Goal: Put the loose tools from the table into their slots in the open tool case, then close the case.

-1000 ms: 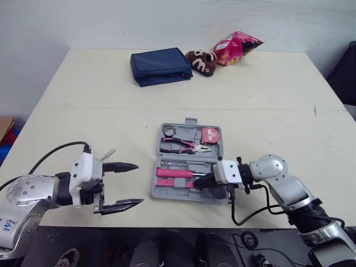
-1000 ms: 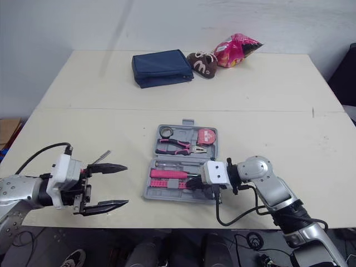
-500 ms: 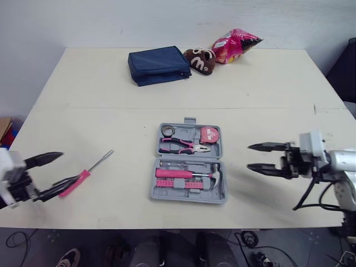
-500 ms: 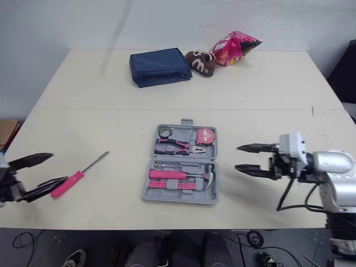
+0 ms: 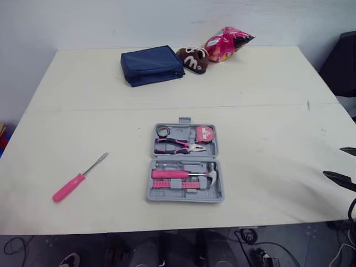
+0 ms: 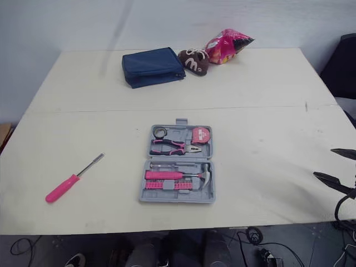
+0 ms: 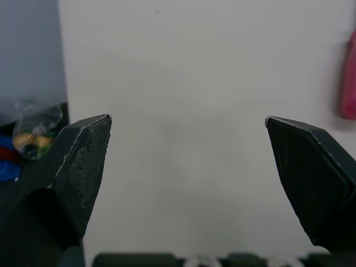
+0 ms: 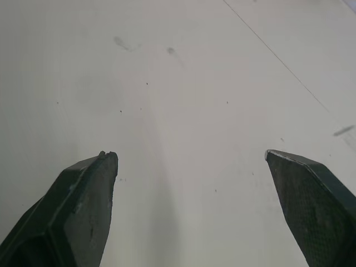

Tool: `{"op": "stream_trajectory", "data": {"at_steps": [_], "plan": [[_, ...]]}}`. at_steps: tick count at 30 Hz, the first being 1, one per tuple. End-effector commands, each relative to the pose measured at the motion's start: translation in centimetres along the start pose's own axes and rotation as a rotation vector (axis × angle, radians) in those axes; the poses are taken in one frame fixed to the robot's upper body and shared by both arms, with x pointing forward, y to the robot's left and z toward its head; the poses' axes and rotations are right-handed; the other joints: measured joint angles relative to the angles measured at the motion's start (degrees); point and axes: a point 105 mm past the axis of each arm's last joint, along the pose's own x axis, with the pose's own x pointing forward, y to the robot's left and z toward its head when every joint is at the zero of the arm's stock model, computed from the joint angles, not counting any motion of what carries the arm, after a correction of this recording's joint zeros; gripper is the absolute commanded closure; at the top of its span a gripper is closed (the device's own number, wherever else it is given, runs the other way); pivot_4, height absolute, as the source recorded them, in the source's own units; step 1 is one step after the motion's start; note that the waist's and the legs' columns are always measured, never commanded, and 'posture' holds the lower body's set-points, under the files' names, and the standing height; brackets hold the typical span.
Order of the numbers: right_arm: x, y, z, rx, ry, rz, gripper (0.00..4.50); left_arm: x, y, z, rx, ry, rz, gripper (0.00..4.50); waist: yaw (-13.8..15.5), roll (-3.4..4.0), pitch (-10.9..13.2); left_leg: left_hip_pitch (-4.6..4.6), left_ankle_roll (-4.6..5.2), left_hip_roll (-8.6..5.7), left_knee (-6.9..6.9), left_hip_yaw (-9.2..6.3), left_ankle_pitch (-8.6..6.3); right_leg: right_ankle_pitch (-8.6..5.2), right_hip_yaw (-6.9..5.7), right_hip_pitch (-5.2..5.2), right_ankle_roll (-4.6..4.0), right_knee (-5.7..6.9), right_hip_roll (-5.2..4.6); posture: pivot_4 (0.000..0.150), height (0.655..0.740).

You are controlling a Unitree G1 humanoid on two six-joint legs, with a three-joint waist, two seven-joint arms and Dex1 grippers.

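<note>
The grey tool case (image 5: pixel 186 198) lies open in the middle of the table. It holds pink-handled pliers (image 5: pixel 177 146), a tape measure (image 5: pixel 203 133) and a hammer (image 5: pixel 211 171). A pink-handled screwdriver (image 5: pixel 78 178) lies loose on the table, well left of the case. My right gripper (image 5: pixel 332 161) hangs open at the table's right edge, far from the case, with bare tabletop between its fingers (image 8: pixel 83 189). My left gripper (image 7: pixel 188 119) is open over the table's left edge, empty, with the pink screwdriver handle (image 7: pixel 349 78) off to one side.
A blue pouch (image 5: pixel 151 64), a brown plush slipper (image 5: pixel 192 59) and a pink snack bag (image 5: pixel 225 41) sit along the far side of the table. A dark chair (image 5: pixel 342 61) stands past the right edge. Wide bare tabletop surrounds the case.
My right gripper has opened, left the hammer in the case and drawn back to the right edge. The left arm has pulled away left, off the screwdriver. The view shifted slightly.
</note>
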Motion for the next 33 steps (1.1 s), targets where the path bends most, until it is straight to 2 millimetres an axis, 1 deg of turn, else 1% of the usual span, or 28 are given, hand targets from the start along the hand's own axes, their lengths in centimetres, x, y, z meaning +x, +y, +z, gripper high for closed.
{"op": "stream_trajectory", "data": {"at_steps": [1, 5, 7, 11, 12, 14, 17, 19, 21, 23, 27, 30, 33], "plan": [[1.4, 0.7, 1.5, -0.001, -0.125, 0.050, 0.07, 1.0, -0.9, 1.4, 0.037, -0.058, -0.054, 0.00, -0.4, -0.01, 0.0, 0.00, -0.03, 0.02, 0.00, 0.00, 0.02, 0.00, 0.00, -0.03, 0.00, 0.04, 0.01, 0.150, 0.7400], [3.7, 1.0, 3.6, 0.001, -0.245, 0.064, 0.07, 1.9, -2.4, 2.3, 0.046, -0.062, -0.121, 0.00, -0.7, 0.04, 0.0, -0.05, -0.06, 0.04, -0.01, 0.03, 0.04, 0.00, 0.03, -0.14, -0.01, 0.14, 0.02, 0.150, 0.7400], [5.1, 2.1, 5.6, 0.021, -0.361, 0.130, 0.07, 2.9, -3.5, 2.9, 0.020, -0.062, -0.173, 0.00, -0.7, 0.07, 0.0, -0.05, 0.01, 0.02, -0.01, 0.07, 0.07, 0.00, 0.04, -0.15, -0.01, 0.13, 0.01, 0.150, 0.7400], [6.4, 3.7, 8.0, 0.080, -0.481, 0.195, 0.07, 4.1, -5.3, 3.8, -0.011, -0.041, -0.241, 0.00, -0.3, 0.06, 0.0, -0.05, 0.19, 0.03, -0.01, 0.04, 0.16, 0.00, 0.03, -0.12, -0.01, 0.14, 0.02, 0.150, 0.7400], [6.8, 4.6, 8.8, 0.093, -0.517, 0.231, 0.07, 4.6, -5.9, 3.9, -0.017, -0.017, -0.260, 0.00, -0.1, 0.06, 0.0, -0.07, 0.19, 0.03, -0.01, 0.04, 0.17, 0.00, 0.04, -0.12, -0.01, 0.12, 0.02, 0.150, 0.7400], [7.5, 7.3, 10.7, 0.085, -0.608, 0.356, 0.07, 6.1, -7.3, 3.8, -0.040, 0.060, -0.300, 0.00, 0.5, 0.06, 0.0, -0.07, 0.21, 0.02, -0.01, 0.04, 0.17, 0.00, 0.04, -0.13, -0.01, 0.12, 0.02, 0.150, 0.7400], [8.1, 10.0, 12.9, 0.076, -0.713, 0.468, 0.07, 7.8, -8.2, 3.8, -0.055, 0.119, -0.301, 0.00, 1.0, 0.06, 0.0, -0.05, 0.07, 0.02, 0.00, 0.03, 0.11, 0.00, 0.06, -0.13, -0.01, 0.18, 0.02, 0.150, 0.7400], [8.3, 11.1, 14.0, 0.076, -0.760, 0.511, 0.07, 8.5, -8.7, 3.9, -0.041, 0.130, -0.309, 0.00, 1.1, 0.06, 0.0, -0.06, 0.01, -0.01, 0.01, 0.03, 0.08, 0.00, 0.08, -0.13, -0.01, 0.22, 0.00, 0.150, 0.7400], [8.5, 12.2, 14.5, 0.068, -0.790, 0.551, 0.07, 9.0, -9.6, 3.9, -0.038, 0.138, -0.338, 0.00, 1.1, 0.06, 0.0, -0.07, 0.02, -0.02, 0.01, 0.03, 0.08, 0.00, 0.07, -0.13, -0.01, 0.19, 0.01, 0.150, 0.7400], [8.8, 12.6, 14.7, 0.060, -0.798, 0.564, 0.07, 9.5, -9.6, 3.4, -0.030, 0.182, -0.331, 0.00, 1.0, 0.01, 0.0, -0.09, 0.09, -0.03, 0.01, 0.03, 0.09, 0.00, 0.06, -0.13, -0.01, 0.15, 0.02, 0.150, 0.7400], [8.9, 12.5, 14.5, 0.062, -0.791, 0.559, 0.07, 10.1, -9.6, 2.8, -0.008, 0.228, -0.333, 0.00, 0.9, 0.01, 0.0, -0.11, 0.26, -0.04, 0.01, 0.04, 0.17, 0.00, 0.06, -0.14, -0.01, 0.13, 0.04, 0.150, 0.7400], [8.9, 12.7, 14.4, 0.058, -0.784, 0.567, 0.07, 10.8, -10.5, 2.1, -0.011, 0.251, -0.353, 0.00, 1.0, 0.01, 0.0, -0.10, 0.27, -0.03, 0.01, 0.05, 0.18, 0.00, 0.07, -0.14, -0.01, 0.14, 0.04, 0.150, 0.7400], [8.9, 12.7, 14.3, 0.061, -0.783, 0.562, 0.07, 11.3, -11.3, 2.3, -0.010, 0.227, -0.372, 0.00, 1.0, 0.05, 0.0, -0.05, 0.28, -0.04, 0.01, 0.06, 0.19, 0.00, 0.09, -0.13, -0.01, 0.18, 0.03, 0.150, 0.7400]]}}
